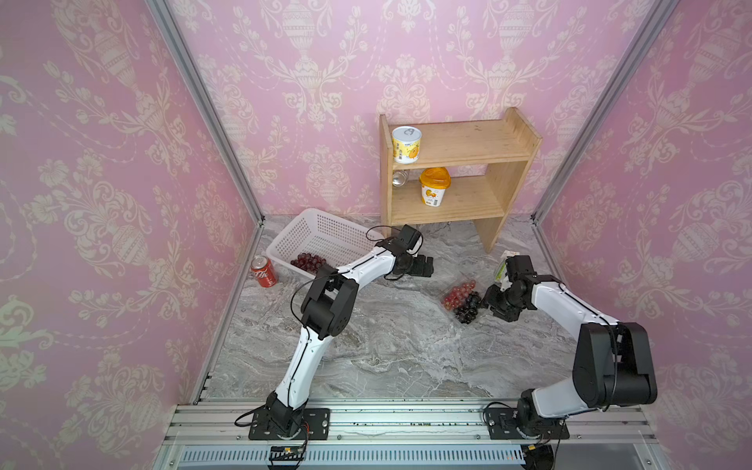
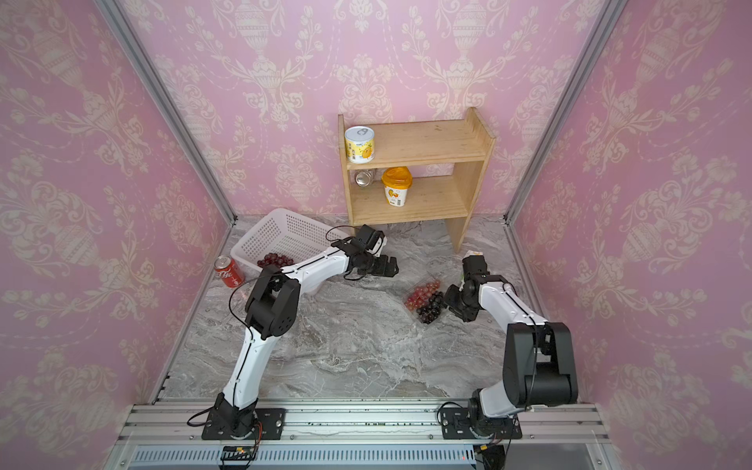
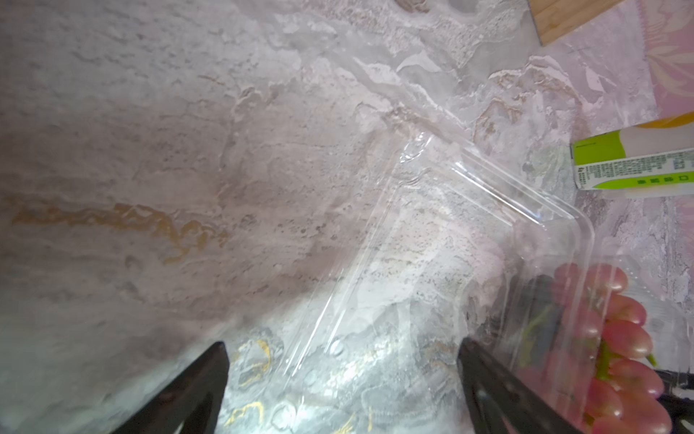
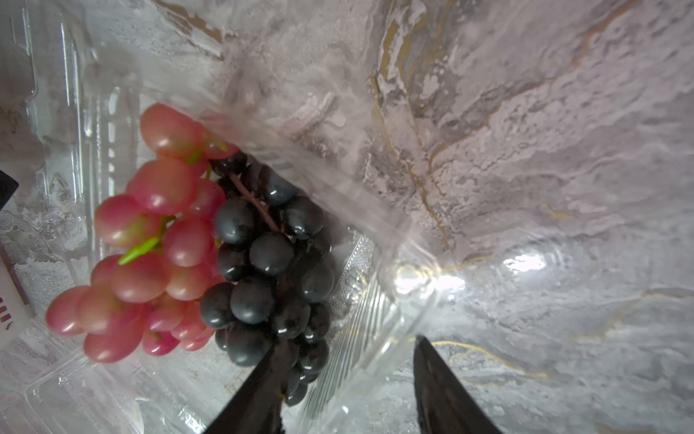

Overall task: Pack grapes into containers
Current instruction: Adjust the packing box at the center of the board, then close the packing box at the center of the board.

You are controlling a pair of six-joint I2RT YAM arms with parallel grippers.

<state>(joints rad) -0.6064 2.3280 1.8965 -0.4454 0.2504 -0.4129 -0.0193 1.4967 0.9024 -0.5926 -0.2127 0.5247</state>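
Note:
A clear container point(image 1: 447, 289) lies on the marble table at the right, its lid point(image 3: 450, 225) folded open flat. A pink bunch of grapes point(image 1: 457, 294) and a near-black bunch point(image 1: 468, 311) lie in it, and both show close in the right wrist view point(image 4: 150, 240) point(image 4: 263, 255). My right gripper point(image 4: 352, 340) is open astride the container's ribbed wall point(image 4: 360, 312), with one finger point(image 4: 263, 379) against the black grapes and the other outside it. My left gripper point(image 3: 342, 342) is open and holds nothing. It hovers over the table just short of the lid. A dark red bunch point(image 1: 307, 260) lies in the basket.
The white perforated basket point(image 1: 325, 234) sits at the back left, with a red cola can point(image 1: 263, 272) beside it. A wooden shelf point(image 1: 500, 179) with two yellow-labelled tubs stands at the back. A green-and-white carton point(image 3: 634, 165) stands behind the container.

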